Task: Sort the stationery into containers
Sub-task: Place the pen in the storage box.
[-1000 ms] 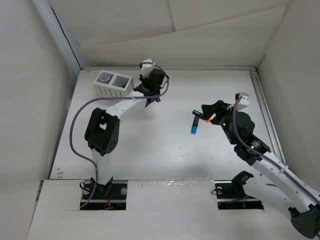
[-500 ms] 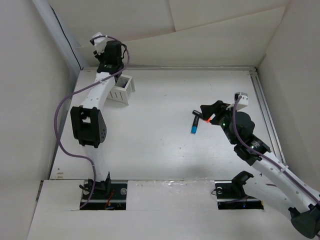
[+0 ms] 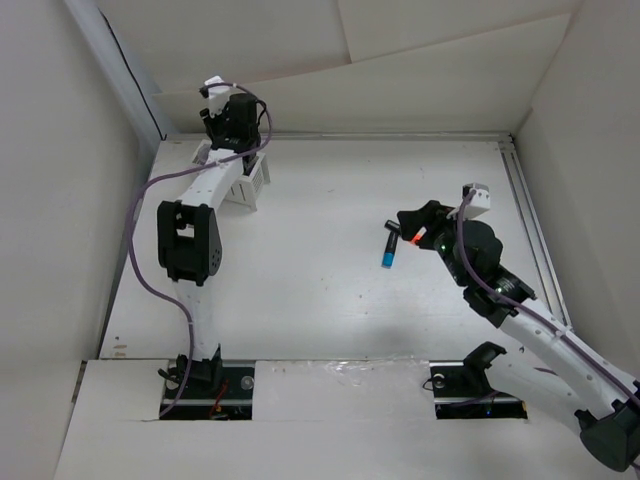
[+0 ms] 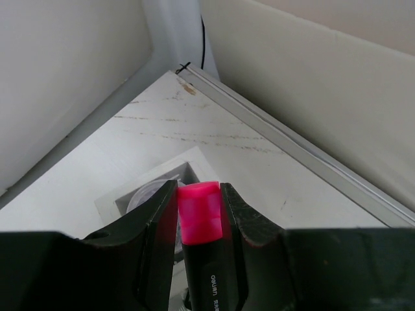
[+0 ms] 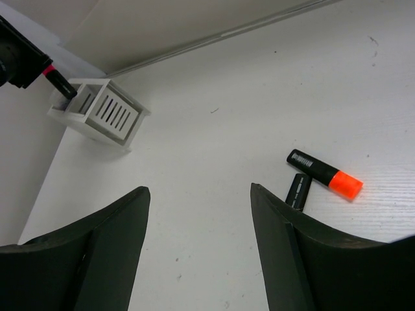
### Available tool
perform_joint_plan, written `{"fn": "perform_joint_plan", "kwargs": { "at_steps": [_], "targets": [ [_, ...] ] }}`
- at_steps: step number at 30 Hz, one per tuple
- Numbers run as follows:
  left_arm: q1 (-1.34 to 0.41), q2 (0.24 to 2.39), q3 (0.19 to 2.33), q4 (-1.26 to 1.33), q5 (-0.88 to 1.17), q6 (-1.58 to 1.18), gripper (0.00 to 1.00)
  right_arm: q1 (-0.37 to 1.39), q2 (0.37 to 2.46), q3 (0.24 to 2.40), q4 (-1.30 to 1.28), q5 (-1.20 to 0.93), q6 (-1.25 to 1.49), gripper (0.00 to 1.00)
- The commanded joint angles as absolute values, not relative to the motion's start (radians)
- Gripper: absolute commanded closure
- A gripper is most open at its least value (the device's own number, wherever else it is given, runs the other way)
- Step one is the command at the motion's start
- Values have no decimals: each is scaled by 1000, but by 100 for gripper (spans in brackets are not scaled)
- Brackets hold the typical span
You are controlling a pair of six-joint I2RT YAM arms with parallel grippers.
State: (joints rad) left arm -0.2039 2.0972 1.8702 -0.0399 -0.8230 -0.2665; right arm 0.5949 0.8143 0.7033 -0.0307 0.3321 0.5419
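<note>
My left gripper (image 4: pixel 198 197) is shut on a black marker with a pink end (image 4: pixel 198 214). It holds the marker over the white slatted box (image 4: pixel 189 171), which has a greyish round piece (image 4: pixel 146 194) in one compartment. In the top view the left gripper (image 3: pixel 229 138) hangs over the box (image 3: pixel 256 182) at the back left. The right wrist view shows the marker's tip (image 5: pixel 59 81) at the box's top (image 5: pixel 104 111). An orange-ended marker (image 5: pixel 324 173) and a blue-ended marker (image 3: pixel 386 256) lie mid-table. My right gripper (image 3: pixel 412 232) is open and empty just right of them.
White walls close in the table at the back and on both sides. A metal rail (image 4: pixel 305 159) runs along the back edge just behind the box. The left arm's purple cable (image 3: pixel 140 230) loops along the left side.
My left gripper has swung left with the pink marker, from the right of the box to over it. The right arm has hardly moved.
</note>
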Motion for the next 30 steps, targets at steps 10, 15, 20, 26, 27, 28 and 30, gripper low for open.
{"fn": "perform_joint_plan", "kwargs": {
  "at_steps": [10, 15, 20, 26, 27, 28, 30],
  "targets": [
    [-268, 2095, 1782, 218, -965, -92, 100, 588, 831, 699, 32, 325, 534, 30],
    [-268, 2108, 1773, 227, -974, -92, 100, 588, 841, 699, 41, 325, 534, 30],
    [-278, 2096, 1721, 264, -1005, -83, 99, 588, 850, 699, 41, 325, 534, 30],
    [-298, 2086, 1663, 351, -1038, -20, 98, 588, 850, 699, 41, 325, 534, 30],
    [-307, 2086, 1663, 351, -1039, -20, 98, 588, 850, 699, 41, 325, 534, 30],
    [-307, 2086, 1663, 360, -1048, -8, 98, 588, 850, 699, 41, 325, 534, 30],
    [-307, 2086, 1663, 370, -1048, 1, 96, 588, 850, 699, 41, 325, 534, 30]
  ]
}}
